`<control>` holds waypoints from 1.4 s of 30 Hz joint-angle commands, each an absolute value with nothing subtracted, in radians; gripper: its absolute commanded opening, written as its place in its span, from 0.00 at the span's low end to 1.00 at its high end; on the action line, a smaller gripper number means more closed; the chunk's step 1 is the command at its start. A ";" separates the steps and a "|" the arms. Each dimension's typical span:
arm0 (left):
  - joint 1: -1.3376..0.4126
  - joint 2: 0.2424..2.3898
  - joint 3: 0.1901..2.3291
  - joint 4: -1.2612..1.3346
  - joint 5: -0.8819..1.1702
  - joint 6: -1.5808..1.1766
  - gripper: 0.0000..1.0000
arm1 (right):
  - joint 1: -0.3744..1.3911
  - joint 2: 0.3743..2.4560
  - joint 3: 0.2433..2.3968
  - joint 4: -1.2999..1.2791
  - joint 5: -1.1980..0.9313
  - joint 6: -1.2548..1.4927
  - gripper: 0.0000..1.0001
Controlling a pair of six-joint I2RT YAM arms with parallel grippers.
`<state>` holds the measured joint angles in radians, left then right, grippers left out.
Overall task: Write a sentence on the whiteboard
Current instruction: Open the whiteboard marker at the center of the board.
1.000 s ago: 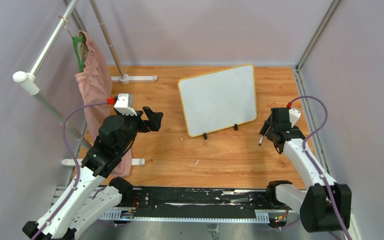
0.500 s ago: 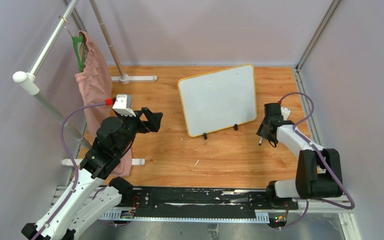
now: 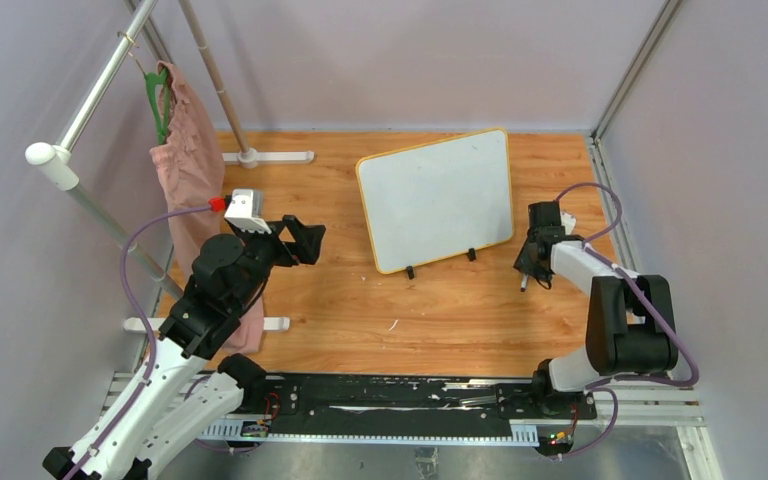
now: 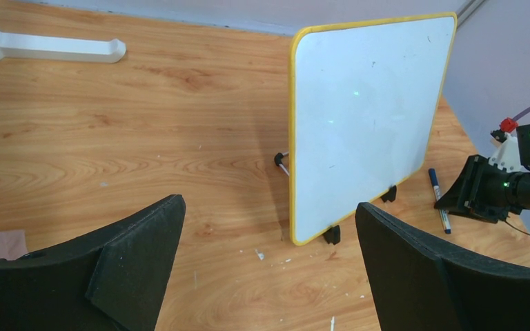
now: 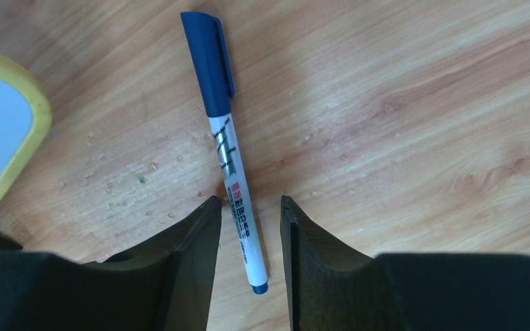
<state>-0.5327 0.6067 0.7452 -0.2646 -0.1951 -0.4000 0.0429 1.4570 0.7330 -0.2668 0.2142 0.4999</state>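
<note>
The whiteboard (image 3: pixel 438 197) stands tilted on two black feet at mid-table, yellow-rimmed and blank; no sentence shows on it. It also shows in the left wrist view (image 4: pixel 366 117), and its corner shows in the right wrist view (image 5: pixel 0 131). A blue-capped white marker (image 5: pixel 228 158) lies flat on the wood to the right of the board (image 3: pixel 523 282) (image 4: pixel 439 200). My right gripper (image 3: pixel 532 262) (image 5: pixel 250 201) is low over it, jaws slightly apart, with the marker's tail end between the fingers. My left gripper (image 3: pixel 305 238) (image 4: pixel 269 203) is wide open and empty, left of the board.
A clothes rack with a pink garment (image 3: pixel 190 160) on a green hanger (image 3: pixel 158 100) stands at the left. Its white base feet lie at the back (image 3: pixel 270 156) and near the front left (image 3: pixel 275 323). Metal frame posts and grey walls border the table.
My right arm has folded down and moved its gripper left and lower, so the fingers now straddle the marker. The left arm has barely moved.
</note>
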 commanded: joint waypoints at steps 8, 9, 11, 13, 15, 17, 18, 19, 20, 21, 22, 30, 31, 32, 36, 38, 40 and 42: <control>-0.540 0.597 0.742 -0.244 -0.216 -0.384 1.00 | 0.014 1.543 0.769 -0.303 0.193 0.478 0.29; -0.540 0.597 0.741 -0.244 -0.216 -0.385 1.00 | 0.014 1.548 0.775 -0.312 0.196 0.478 0.27; -0.541 0.597 0.742 -0.245 -0.216 -0.386 1.00 | 0.014 1.557 0.784 -0.326 0.198 0.475 0.23; -0.544 0.595 0.743 -0.247 -0.216 -0.385 1.00 | 0.014 1.564 0.790 -0.334 0.198 0.474 0.17; -0.545 0.590 0.744 -0.248 -0.219 -0.384 1.00 | 0.014 1.569 0.792 -0.341 0.198 0.474 0.09; -0.547 0.585 0.744 -0.248 -0.222 -0.381 1.00 | 0.013 1.567 0.796 -0.355 0.199 0.472 0.01; -0.547 0.583 0.744 -0.249 -0.224 -0.382 1.00 | 0.014 1.562 0.797 -0.366 0.204 0.469 0.00; -0.548 0.582 0.744 -0.250 -0.225 -0.382 1.00 | 0.014 1.553 0.796 -0.373 0.209 0.467 0.00; -0.549 0.580 0.744 -0.250 -0.225 -0.382 1.00 | 0.014 1.538 0.794 -0.378 0.215 0.462 0.00; -0.549 0.579 0.744 -0.250 -0.225 -0.382 1.00 | 0.014 1.521 0.790 -0.385 0.222 0.460 0.00; -0.549 0.579 0.744 -0.250 -0.225 -0.382 1.00 | 0.014 1.502 0.787 -0.391 0.226 0.454 0.00; -0.552 0.579 0.744 -0.251 -0.225 -0.381 1.00 | 0.017 1.359 0.763 -0.447 0.231 0.453 0.00; -0.552 0.580 0.745 -0.252 -0.227 -0.379 1.00 | 0.020 1.343 0.761 -0.457 0.235 0.454 0.00; -0.552 0.579 0.745 -0.253 -0.228 -0.379 1.00 | 0.025 1.316 0.760 -0.466 0.239 0.453 0.00; -0.552 0.581 0.746 -0.255 -0.230 -0.379 1.00 | 0.061 1.218 0.775 -0.524 0.252 0.451 0.00; -0.552 0.583 0.746 -0.255 -0.230 -0.379 1.00 | 0.110 1.159 0.799 -0.561 0.269 0.451 0.00; -0.552 0.588 0.746 -0.255 -0.229 -0.377 1.00 | 0.162 1.099 0.828 -0.596 0.288 0.450 0.00; -0.552 0.592 0.748 -0.257 -0.231 -0.377 1.00 | 0.214 1.037 0.863 -0.622 0.284 0.450 0.00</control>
